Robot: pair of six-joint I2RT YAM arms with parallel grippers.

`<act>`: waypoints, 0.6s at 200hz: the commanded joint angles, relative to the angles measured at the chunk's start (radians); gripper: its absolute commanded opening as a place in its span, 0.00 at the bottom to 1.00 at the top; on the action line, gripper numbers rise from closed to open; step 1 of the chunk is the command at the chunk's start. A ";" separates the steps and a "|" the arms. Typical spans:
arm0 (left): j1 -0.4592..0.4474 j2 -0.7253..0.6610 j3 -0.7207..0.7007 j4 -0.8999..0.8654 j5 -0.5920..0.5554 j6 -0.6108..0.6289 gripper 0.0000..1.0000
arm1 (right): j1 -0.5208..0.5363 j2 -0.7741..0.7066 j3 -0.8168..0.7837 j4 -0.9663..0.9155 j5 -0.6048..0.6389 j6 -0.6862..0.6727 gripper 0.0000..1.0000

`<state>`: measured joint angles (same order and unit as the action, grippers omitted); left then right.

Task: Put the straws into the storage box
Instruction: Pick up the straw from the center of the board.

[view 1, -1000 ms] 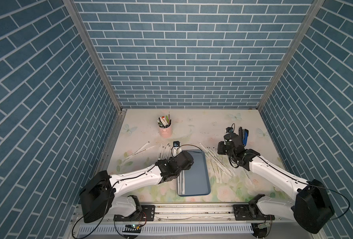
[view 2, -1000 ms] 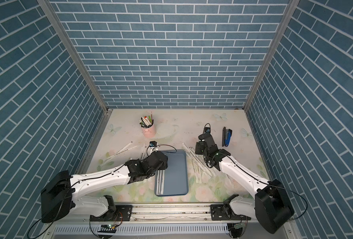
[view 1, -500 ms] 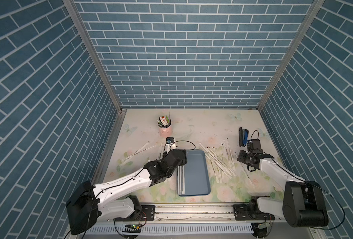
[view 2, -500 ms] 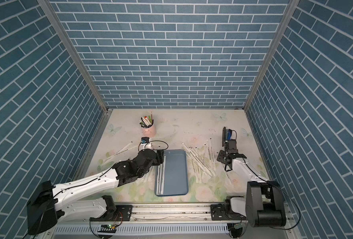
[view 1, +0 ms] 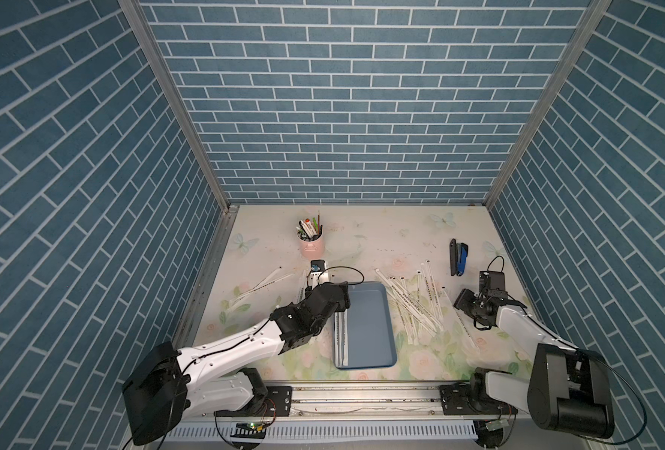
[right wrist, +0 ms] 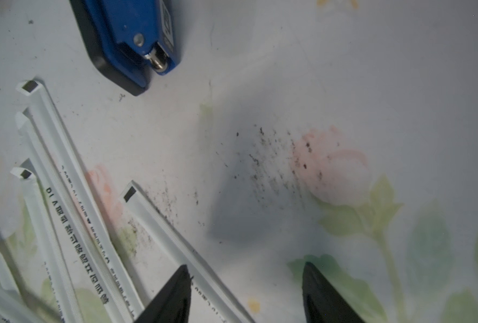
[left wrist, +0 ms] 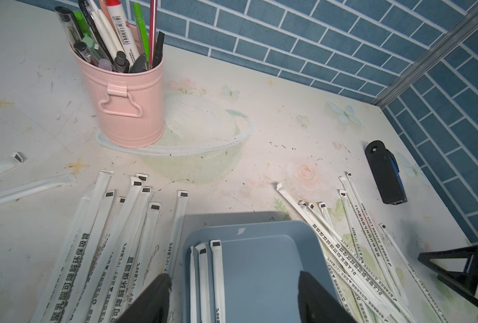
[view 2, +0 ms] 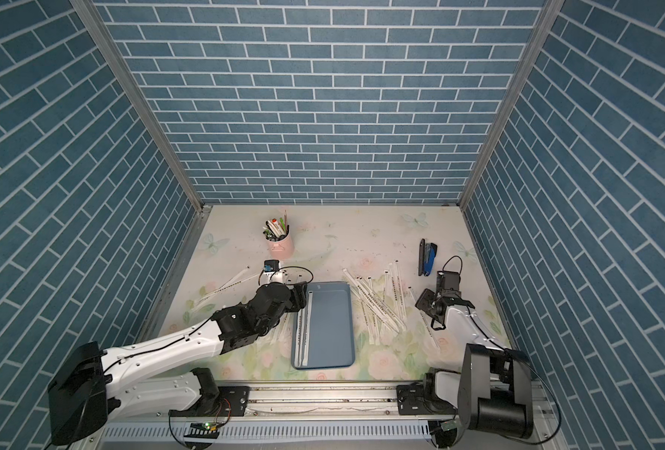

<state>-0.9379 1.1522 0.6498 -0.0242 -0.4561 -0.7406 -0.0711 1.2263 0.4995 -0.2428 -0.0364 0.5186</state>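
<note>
While both hands gape empty, left hand (left wrist: 233, 279) over the storage box (view 1: 368, 331) with three straws (left wrist: 217, 268) inside, right hand (right wrist: 246, 267) at the loose pile's edge, I worry a closing pinch catches overlapped straws and flicks some across the surface (view 1: 362, 241).
</note>
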 commanded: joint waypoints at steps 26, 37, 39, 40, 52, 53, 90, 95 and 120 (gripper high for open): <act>0.005 0.023 -0.009 0.038 0.027 0.000 0.74 | -0.002 0.019 -0.033 0.033 -0.088 0.008 0.61; 0.005 0.025 -0.008 0.041 0.026 0.002 0.74 | 0.002 -0.005 -0.051 0.025 -0.112 0.019 0.61; 0.005 0.026 -0.009 0.042 0.025 0.003 0.74 | 0.003 -0.011 -0.055 0.023 -0.117 0.021 0.61; 0.004 0.026 -0.009 0.042 0.025 0.002 0.74 | 0.003 -0.013 -0.055 0.022 -0.119 0.022 0.61; 0.006 0.030 -0.010 0.050 0.029 0.002 0.74 | 0.023 -0.043 -0.068 0.012 -0.124 0.032 0.60; 0.006 0.030 -0.009 0.050 0.030 0.002 0.74 | 0.026 -0.045 -0.068 0.011 -0.124 0.032 0.60; 0.004 0.065 -0.009 0.074 0.079 0.007 0.74 | 0.102 -0.041 -0.075 -0.014 -0.064 0.030 0.57; 0.004 0.067 -0.008 0.076 0.082 0.010 0.74 | 0.109 -0.038 -0.077 -0.011 -0.058 0.031 0.57; 0.004 0.069 0.002 0.072 0.084 0.024 0.74 | 0.154 -0.024 -0.066 -0.019 0.006 0.034 0.52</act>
<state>-0.9379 1.2209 0.6498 0.0364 -0.3843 -0.7399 0.0498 1.1816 0.4419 -0.2096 -0.0994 0.5278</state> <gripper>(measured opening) 0.739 0.543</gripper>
